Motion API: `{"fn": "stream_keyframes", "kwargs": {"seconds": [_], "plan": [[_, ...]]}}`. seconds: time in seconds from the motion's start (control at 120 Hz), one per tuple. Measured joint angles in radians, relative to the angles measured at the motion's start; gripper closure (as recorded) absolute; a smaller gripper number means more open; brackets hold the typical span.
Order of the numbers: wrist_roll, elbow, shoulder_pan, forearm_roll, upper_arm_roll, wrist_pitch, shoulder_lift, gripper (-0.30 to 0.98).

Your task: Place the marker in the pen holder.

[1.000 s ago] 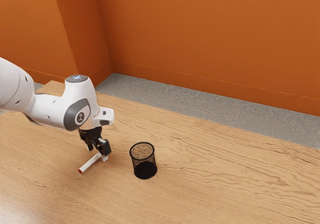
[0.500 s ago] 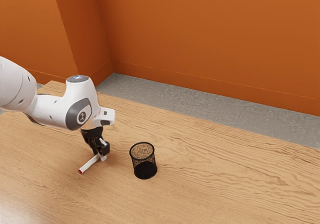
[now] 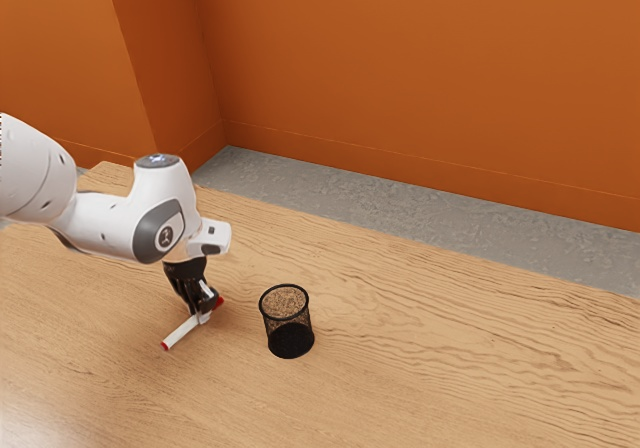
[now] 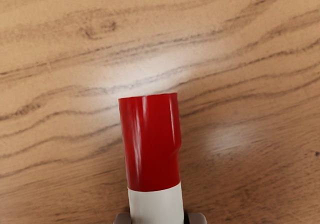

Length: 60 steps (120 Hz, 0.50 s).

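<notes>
Wall [image 3: 420,78]: orange, across the top of the exterior view.
Counter [image 3: 450,358]: wood-grained, filling the lower part.
Floor [image 3: 400,208]: grey strip between them.
Arm [image 3: 100,223]: white, entering at left.
Pen holder [image 3: 285,318]: black mesh, upright on the counter, lower centre.
Claw [image 3: 204,317]: lower left, closed on the marker [image 3: 182,332], a fingertip against each side.
Marker: white with red ends, outside the pen holder, slanting from lower left up through the claw; whether it touches the counter, I can't tell.
</notes>
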Motion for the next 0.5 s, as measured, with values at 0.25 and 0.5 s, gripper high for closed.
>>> {"fn": "stream_keyframes", "kwargs": {"seconds": [0.25, 0.5], "plan": [[0.001, 0.001, -0.002, 0.008, 0.000, 0.010, -0.018, 0.68], [-0.003, -0.094, 0.001, 0.017, -0.152, 0.110, -0.336, 0.70]]}}
